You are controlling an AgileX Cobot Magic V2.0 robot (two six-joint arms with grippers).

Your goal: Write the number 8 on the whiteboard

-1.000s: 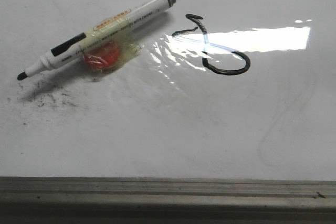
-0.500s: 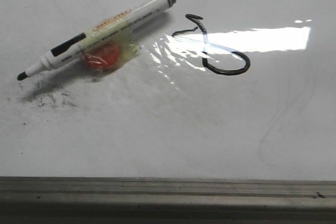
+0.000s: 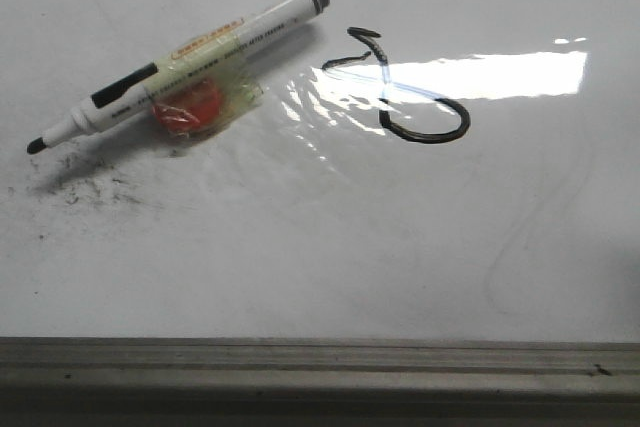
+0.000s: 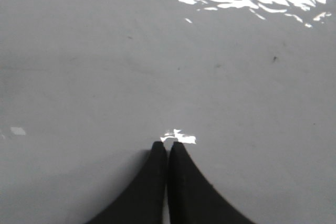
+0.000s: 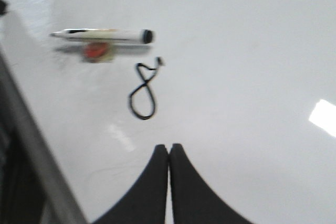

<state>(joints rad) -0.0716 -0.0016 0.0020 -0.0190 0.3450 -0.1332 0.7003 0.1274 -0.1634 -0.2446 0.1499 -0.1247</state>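
The number 8 is a thin black lopsided loop on the whiteboard; it also shows in the right wrist view as the number 8 on the whiteboard. A white marker lies uncapped to its left, taped to a red piece; the marker shows again in the right wrist view. My right gripper is shut and empty, short of the drawn figure. My left gripper is shut over bare whiteboard. Neither gripper appears in the front view.
A grey metal ledge runs along the board's near edge, seen also as the ledge. Black ink specks lie by the marker tip. A faint erased curve is at the right. A glare patch crosses the figure.
The marker, the figure and the specks have all shifted slightly left in the front view. Nothing was picked up or let go.
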